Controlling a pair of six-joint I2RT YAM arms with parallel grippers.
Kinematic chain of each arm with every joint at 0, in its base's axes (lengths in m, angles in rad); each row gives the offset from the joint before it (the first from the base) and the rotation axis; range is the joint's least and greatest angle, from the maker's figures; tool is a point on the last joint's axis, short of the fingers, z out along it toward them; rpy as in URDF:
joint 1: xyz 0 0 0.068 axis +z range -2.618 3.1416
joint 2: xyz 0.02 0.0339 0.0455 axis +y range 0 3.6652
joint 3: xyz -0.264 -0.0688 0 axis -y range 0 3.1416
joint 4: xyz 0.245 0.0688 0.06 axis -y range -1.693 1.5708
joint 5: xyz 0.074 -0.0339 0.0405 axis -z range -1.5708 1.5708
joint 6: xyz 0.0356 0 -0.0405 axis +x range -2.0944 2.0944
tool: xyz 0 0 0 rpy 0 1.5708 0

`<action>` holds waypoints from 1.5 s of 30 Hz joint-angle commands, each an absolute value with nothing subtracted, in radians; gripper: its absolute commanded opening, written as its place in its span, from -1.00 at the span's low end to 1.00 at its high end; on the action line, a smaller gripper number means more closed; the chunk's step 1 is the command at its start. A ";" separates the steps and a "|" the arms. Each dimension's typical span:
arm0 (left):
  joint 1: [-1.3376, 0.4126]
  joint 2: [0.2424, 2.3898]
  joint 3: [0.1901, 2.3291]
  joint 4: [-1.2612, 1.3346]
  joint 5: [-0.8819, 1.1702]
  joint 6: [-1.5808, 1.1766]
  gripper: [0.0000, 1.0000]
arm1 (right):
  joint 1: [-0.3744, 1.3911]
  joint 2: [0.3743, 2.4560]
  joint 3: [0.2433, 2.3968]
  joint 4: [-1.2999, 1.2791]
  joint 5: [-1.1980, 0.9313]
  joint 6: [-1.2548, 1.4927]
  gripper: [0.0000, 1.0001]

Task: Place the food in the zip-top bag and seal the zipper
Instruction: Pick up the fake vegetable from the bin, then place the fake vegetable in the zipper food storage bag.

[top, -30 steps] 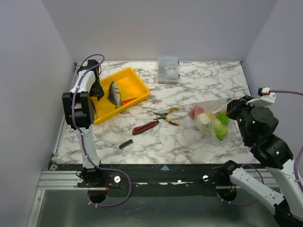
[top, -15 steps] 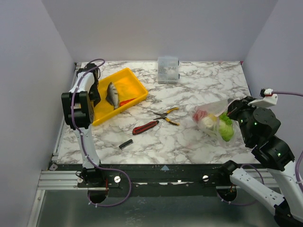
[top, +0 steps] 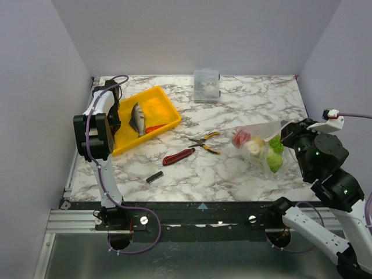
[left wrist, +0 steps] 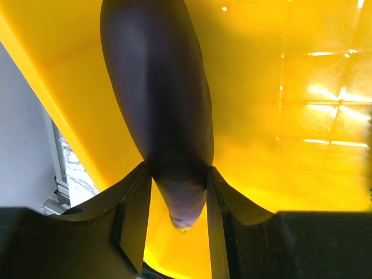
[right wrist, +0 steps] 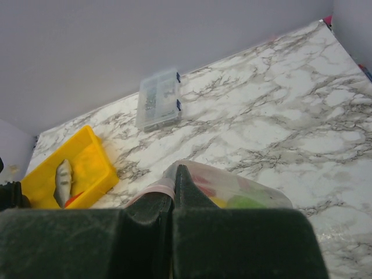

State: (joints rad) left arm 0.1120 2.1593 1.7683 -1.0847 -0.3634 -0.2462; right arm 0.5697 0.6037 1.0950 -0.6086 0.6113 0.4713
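Observation:
My left gripper (top: 114, 119) is down in the yellow tray (top: 165, 104), shut on the purple eggplant (left wrist: 157, 87). In the left wrist view both fingers press the eggplant's narrow end (left wrist: 177, 168). The grey fish (top: 137, 118) and a red piece (top: 156, 127) lie in the tray beside it. My right gripper (top: 286, 135) is shut on the mouth edge of the zip-top bag (top: 258, 148), pinching the pinkish zipper (right wrist: 157, 187). The bag (right wrist: 232, 189) holds red, yellow and green foods and hangs tilted from the gripper.
A red-handled knife (top: 179, 156) and yellow-handled pliers (top: 206, 142) lie mid-table between tray and bag. A small black piece (top: 154, 177) lies near the front. A clear rigid box (top: 206, 85) stands at the back edge.
My right gripper has shifted a little to the right, drawing the bag's mouth with it. My left gripper has moved slightly within the tray, and the tray has nudged left.

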 commanded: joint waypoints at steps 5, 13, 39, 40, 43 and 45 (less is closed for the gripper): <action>0.097 1.877 1.667 -0.999 -0.246 -0.259 -1.00 | 0.572 0.605 1.113 -0.547 0.600 0.484 -0.99; 0.091 1.503 1.497 -0.803 0.093 -0.294 -1.00 | 0.572 0.653 1.086 -0.502 0.558 0.492 -0.99; -0.809 1.032 1.074 0.657 0.699 -0.192 -1.00 | 0.572 0.919 1.246 -0.574 0.419 0.703 -0.99; -0.837 1.042 1.062 0.701 0.700 -0.172 -1.00 | 0.572 0.920 1.248 -0.572 0.418 0.703 -0.99; -0.906 1.098 1.072 0.739 0.705 -0.121 -1.00 | 0.572 0.923 1.257 -0.575 0.404 0.720 -0.99; -0.931 1.133 1.074 0.769 0.734 -0.099 -1.00 | 0.572 0.928 1.264 -0.579 0.386 0.733 -0.99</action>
